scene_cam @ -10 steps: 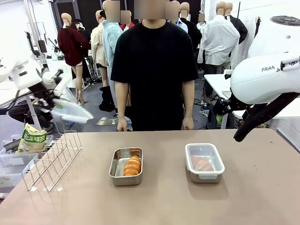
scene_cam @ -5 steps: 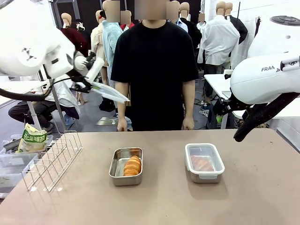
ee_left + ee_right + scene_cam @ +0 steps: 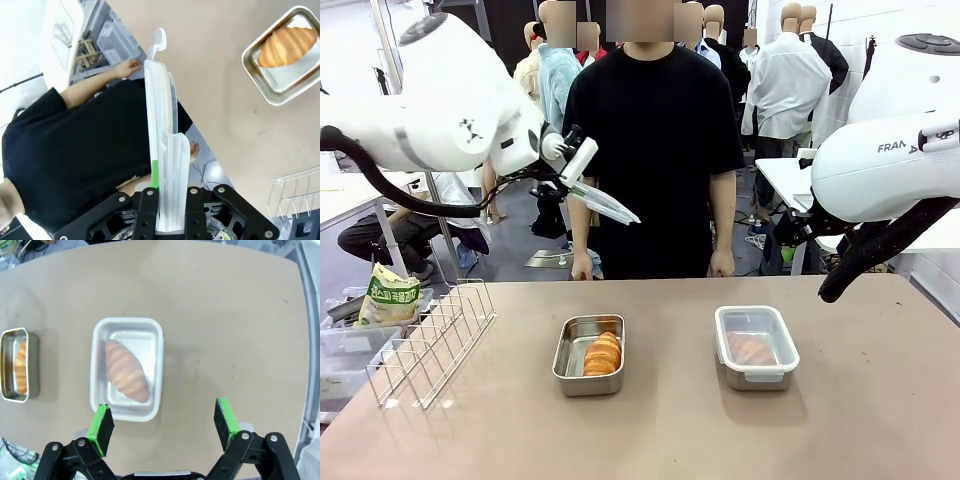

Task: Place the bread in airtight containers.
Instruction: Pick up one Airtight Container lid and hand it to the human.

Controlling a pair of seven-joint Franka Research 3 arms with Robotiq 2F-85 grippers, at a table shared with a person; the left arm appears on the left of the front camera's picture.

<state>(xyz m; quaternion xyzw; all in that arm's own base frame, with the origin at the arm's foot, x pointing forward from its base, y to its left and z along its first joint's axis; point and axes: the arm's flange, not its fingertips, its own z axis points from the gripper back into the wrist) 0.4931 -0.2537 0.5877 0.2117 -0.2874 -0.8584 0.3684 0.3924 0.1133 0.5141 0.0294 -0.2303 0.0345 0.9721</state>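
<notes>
- Bread: in the front view, one croissant-like roll (image 3: 603, 353) lies in the open steel tin (image 3: 589, 354), the landmark here, on the table (image 3: 650, 440). A second roll (image 3: 751, 348) sits in the lidded tin (image 3: 756, 346), well apart to the right of the open one, under its clear white-rimmed lid.
- The left gripper (image 3: 568, 172) is high above the open tin, on the person's (image 3: 650, 150) side, carrying a clear lid (image 3: 605, 202) tilted down toward the table. I judge this lid is meant for the open tin, so closing it is the step in hand.
- A steel wire rack (image 3: 432, 340) stands to the left of the open tin.
- In the left wrist view, the left gripper (image 3: 167, 200) is clamped on the clear lid (image 3: 161, 130), held edge-on between the fingers, probably so it can be turned flat later. The open tin (image 3: 285, 60) with its roll (image 3: 287, 46) is far off, at the upper right.
- In the right wrist view, the right gripper (image 3: 165, 425) has its green pads (image 3: 100, 426) wide apart and holds nothing. It hangs over the lidded tin (image 3: 127, 368) and its roll (image 3: 126, 370); the open tin (image 3: 19, 365) is at the left edge.
</notes>
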